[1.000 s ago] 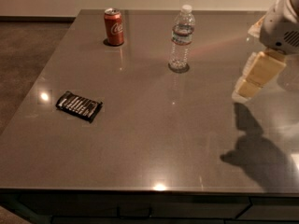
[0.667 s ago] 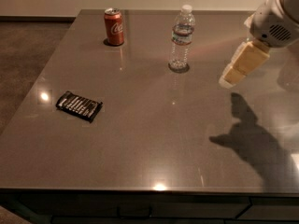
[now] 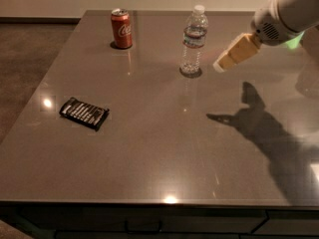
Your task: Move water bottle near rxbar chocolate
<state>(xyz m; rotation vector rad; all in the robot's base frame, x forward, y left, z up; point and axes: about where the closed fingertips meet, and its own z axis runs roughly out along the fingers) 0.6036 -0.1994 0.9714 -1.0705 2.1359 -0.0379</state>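
Partly cropped arm [image 3: 293,10], claw [image 3: 225,61] beside bottle [image 3: 193,40]

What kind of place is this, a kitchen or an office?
Probably an office or lab: a big grey table, carpeted floor, and only a water bottle, soda can and snack bar. The gripper hovers beside the bottle.

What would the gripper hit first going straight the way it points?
Probably the water bottle: the gripper hangs just right of it, angled down-left toward its lower part. Depth is unclear, so it could instead miss and touch the table beside the bottle's base.
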